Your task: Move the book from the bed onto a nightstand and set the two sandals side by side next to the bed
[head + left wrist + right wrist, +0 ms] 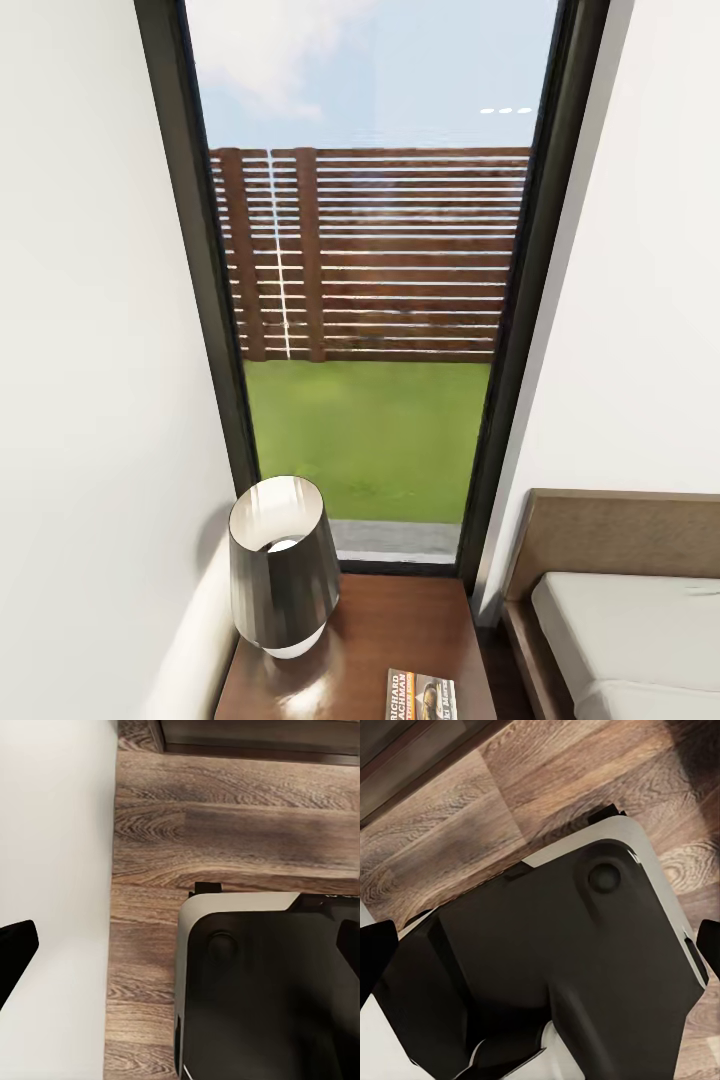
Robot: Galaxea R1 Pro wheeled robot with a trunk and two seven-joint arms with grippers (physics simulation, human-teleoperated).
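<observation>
Book parked on the nightstand, both arms hanging idle over the robot's base.

The left gripper (180,952) and right gripper (540,952) show only dark fingertip edges wide apart, so both claws look spread and empty above the wood-plank floor (225,825). The thin dark "RICHARD" paperback book (421,696) lies flat on the glossy dark brown nightstand (390,620), near a grey cone-shaded lamp (282,565) and beside the white-mattressed bed (630,620); that step looks done, leaving the sandals.

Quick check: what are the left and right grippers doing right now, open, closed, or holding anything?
Left gripper: open, fingertips wide apart, nothing between them.
Right gripper: open, fingertips wide apart, nothing held.
</observation>
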